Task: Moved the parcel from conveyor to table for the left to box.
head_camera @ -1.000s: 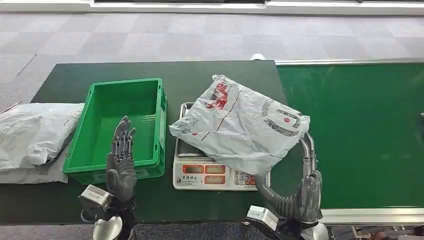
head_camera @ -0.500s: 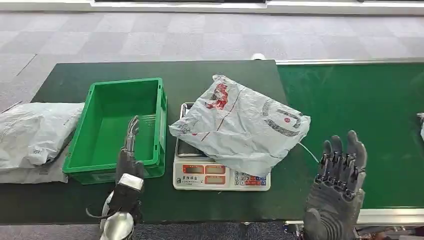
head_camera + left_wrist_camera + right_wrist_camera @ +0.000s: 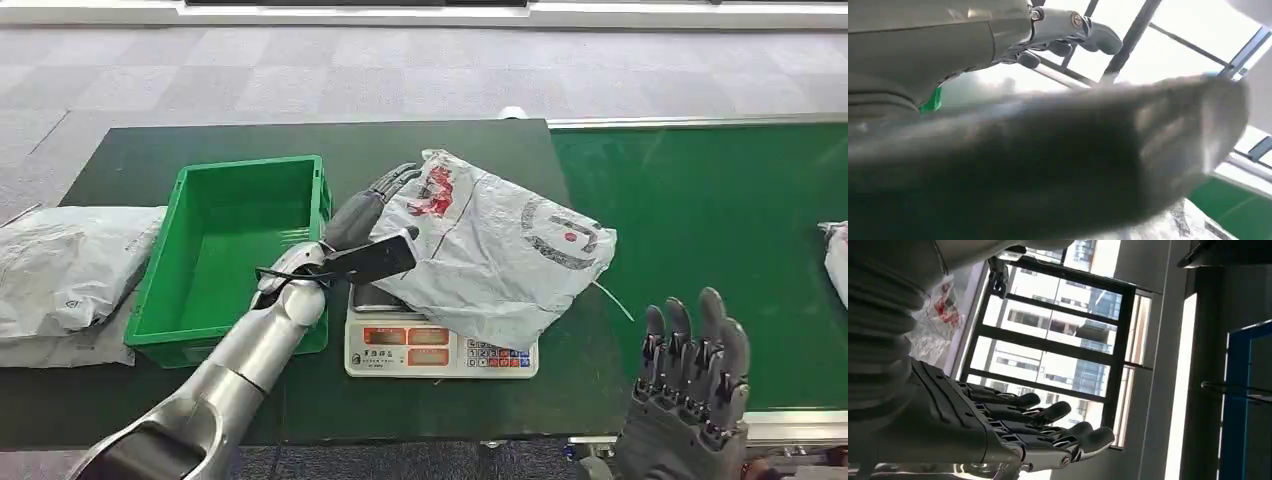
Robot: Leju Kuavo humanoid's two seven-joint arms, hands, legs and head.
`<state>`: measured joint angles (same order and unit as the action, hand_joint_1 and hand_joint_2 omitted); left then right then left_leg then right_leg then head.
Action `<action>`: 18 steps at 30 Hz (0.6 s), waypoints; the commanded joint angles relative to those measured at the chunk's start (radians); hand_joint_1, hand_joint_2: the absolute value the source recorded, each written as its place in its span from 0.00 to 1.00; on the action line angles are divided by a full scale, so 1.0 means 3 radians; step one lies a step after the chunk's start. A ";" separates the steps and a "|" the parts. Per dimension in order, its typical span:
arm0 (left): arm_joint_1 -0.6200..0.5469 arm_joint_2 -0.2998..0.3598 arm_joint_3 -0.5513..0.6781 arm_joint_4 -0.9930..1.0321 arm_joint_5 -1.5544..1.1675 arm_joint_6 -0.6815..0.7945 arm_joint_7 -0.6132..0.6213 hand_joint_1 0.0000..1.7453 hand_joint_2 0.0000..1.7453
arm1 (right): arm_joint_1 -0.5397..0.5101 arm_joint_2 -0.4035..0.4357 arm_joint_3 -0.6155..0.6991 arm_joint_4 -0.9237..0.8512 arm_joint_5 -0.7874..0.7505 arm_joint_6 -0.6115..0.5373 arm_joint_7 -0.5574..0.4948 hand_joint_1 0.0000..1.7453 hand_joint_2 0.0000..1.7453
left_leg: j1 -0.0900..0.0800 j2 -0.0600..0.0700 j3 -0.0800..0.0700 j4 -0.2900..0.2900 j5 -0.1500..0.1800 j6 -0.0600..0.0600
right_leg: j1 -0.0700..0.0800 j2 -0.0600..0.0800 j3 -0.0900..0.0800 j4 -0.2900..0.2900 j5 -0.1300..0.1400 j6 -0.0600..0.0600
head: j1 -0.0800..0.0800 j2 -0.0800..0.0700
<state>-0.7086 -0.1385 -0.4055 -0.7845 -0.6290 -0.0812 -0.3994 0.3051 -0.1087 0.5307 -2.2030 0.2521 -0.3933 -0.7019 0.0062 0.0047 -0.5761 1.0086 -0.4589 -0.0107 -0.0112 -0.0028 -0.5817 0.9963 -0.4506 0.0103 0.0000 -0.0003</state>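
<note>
The grey plastic parcel with red and black print lies over the weighing scale on the dark table. My left arm reaches across the crate's corner. My left hand lies at the parcel's left edge with its fingers stretched out, holding nothing. The left wrist view is blurred; it shows the left hand's fingers and a bit of the parcel. Near the conveyor's front edge my right hand is raised with spread fingers and holds nothing. The right wrist view shows that hand and the parcel.
An empty green crate stands left of the scale. White parcels are piled at the table's left end. The green conveyor runs to the right, with another parcel at its right edge.
My left arm has swung from in front of the crate over to the parcel's left edge. My right hand rose. The parcel on the conveyor came further in from the right.
</note>
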 commanded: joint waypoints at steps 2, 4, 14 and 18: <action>-0.0797 -0.0203 -0.0594 0.0981 -0.0122 -0.0178 0.0136 0.00 1.00 | -0.0103 0.0207 -0.0484 0.0078 -0.0050 0.0243 0.0013 0.00 1.00 | 0.0002 -0.0016 -0.0009 0.0001 0.0004 0.0001 | 0.0003 -0.0013 -0.0003 -0.0001 0.0000 -0.0002 | -0.0001 0.0001; -0.0992 -0.0384 -0.0736 0.1135 -0.0120 -0.0290 0.0157 0.00 1.00 | -0.0084 0.0485 -0.0744 0.0054 0.0063 0.0396 0.0013 0.00 1.00 | 0.0002 -0.0016 -0.0014 0.0005 0.0002 0.0000 | 0.0003 -0.0013 -0.0007 0.0004 -0.0001 -0.0001 | 0.0000 0.0001; -0.1164 -0.0702 -0.1929 0.1112 0.0498 -0.0748 0.0534 0.00 1.00 | 0.0014 0.0918 -0.0770 0.0063 0.0566 0.0183 0.0013 0.00 1.00 | -0.0001 -0.0016 -0.0015 0.0002 0.0004 0.0004 | 0.0000 -0.0016 -0.0006 -0.0001 0.0000 -0.0001 | 0.0000 0.0001; -0.1156 -0.0702 -0.2632 0.1172 0.1072 -0.0722 0.0672 0.00 1.00 | 0.0106 0.0888 -0.0700 0.0065 0.0598 0.0173 0.0016 0.00 1.00 | 0.0000 -0.0023 -0.0013 0.0000 0.0005 0.0004 | 0.0001 -0.0022 -0.0004 -0.0004 -0.0001 -0.0001 | 0.0000 0.0001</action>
<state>-0.9967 -0.3445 -0.7315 -0.5207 -0.5041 -0.2903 -0.2502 0.3077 0.1133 0.3376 -2.2080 0.4159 -0.3319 -0.7015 0.0053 0.0011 -0.5808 1.0093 -0.4579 -0.0092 -0.0117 -0.0062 -0.5847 0.9962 -0.4504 0.0107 0.0000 0.0000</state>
